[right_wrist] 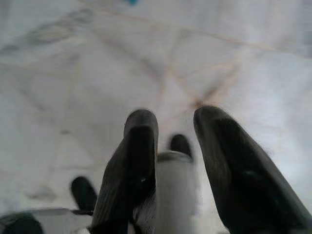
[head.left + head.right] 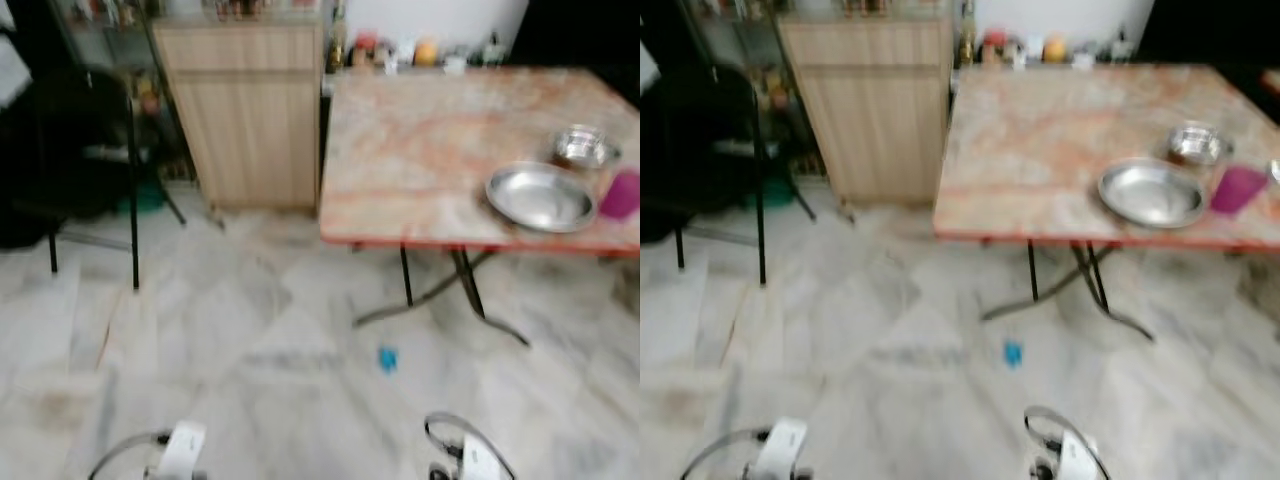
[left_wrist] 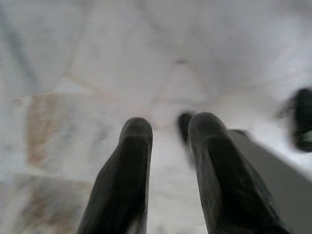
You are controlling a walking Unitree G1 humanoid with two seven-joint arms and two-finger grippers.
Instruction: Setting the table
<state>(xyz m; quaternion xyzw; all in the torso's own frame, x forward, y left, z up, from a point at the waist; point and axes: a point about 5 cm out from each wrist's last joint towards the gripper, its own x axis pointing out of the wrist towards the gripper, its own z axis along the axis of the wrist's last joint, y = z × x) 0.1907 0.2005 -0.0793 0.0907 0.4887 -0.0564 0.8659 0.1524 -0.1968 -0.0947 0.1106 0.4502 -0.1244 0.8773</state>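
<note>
**Robot standing off from the bench, both tools hanging empty**

The robot is facing a marble-topped bench (image 2: 440,150) from some way back across the tiled floor (image 2: 250,340); the views are blurring, so fine detail is not readable. A steel plate (image 2: 541,196), a small steel bowl (image 2: 584,147) just behind it and a purple cup (image 2: 621,194) beside the plate are sitting grouped near the bench's right front edge, probably because that is where a place is being laid. A wooden cabinet (image 2: 250,110) is standing to the left of the bench, and a small blue scrap (image 2: 387,359) is lying on the floor.

The left tool (image 3: 168,141) is pointing down at the floor, fingers apart, gripping nothing. The right tool (image 1: 173,141) is likewise hanging over the floor with fingers apart and nothing between them. Judgement: the arms are idling low because nothing is yet within reach.
</note>
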